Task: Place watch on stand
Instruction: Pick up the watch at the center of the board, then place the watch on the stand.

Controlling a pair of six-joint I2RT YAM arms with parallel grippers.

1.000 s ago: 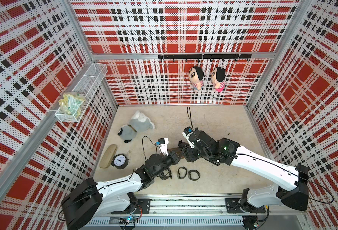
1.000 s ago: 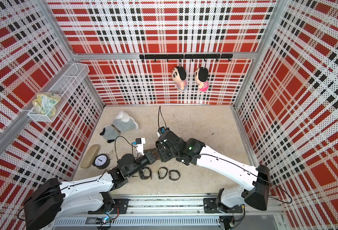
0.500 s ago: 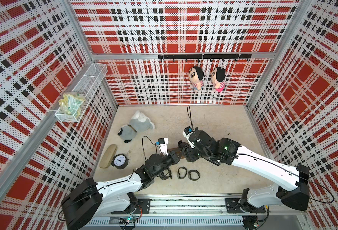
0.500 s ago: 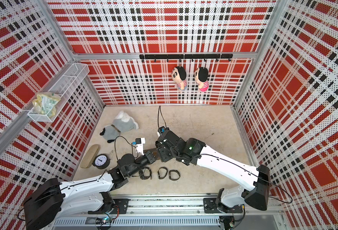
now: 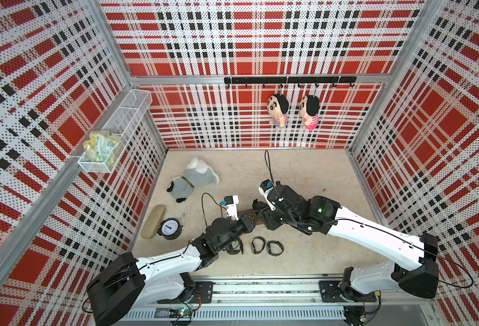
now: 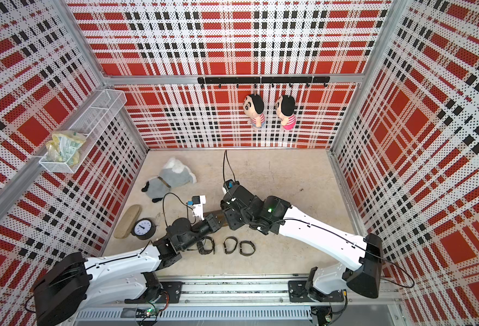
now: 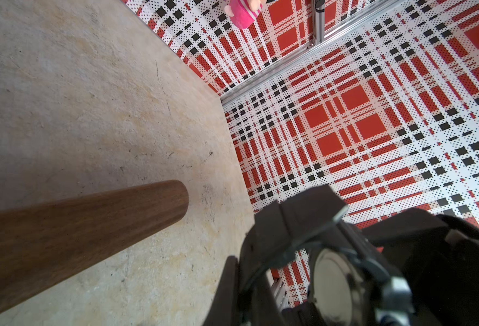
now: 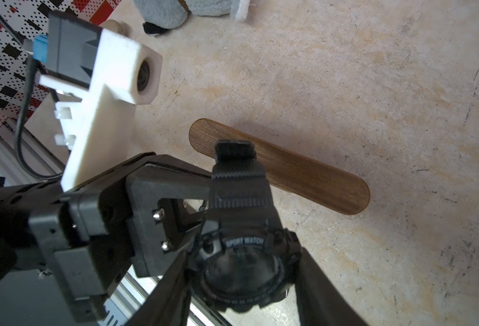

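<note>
Left gripper (image 8: 208, 192) pinches the watch (image 8: 241, 225) strap. I cannot tell if the right gripper (image 8: 246, 254) holds it. Slip the loop gently over the stand (image 8: 303, 172) end just ahead.

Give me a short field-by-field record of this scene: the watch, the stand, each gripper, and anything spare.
watch: black round-faced sport watch, held off the table, not on the stand
stand: brown wooden round-ended stand, no watch on it
left gripper: jaws shut on the watch strap
right gripper: jaws on either side of the watch case; contact unclear
spare: three dark watches lying in a row near the arms' bases
</note>
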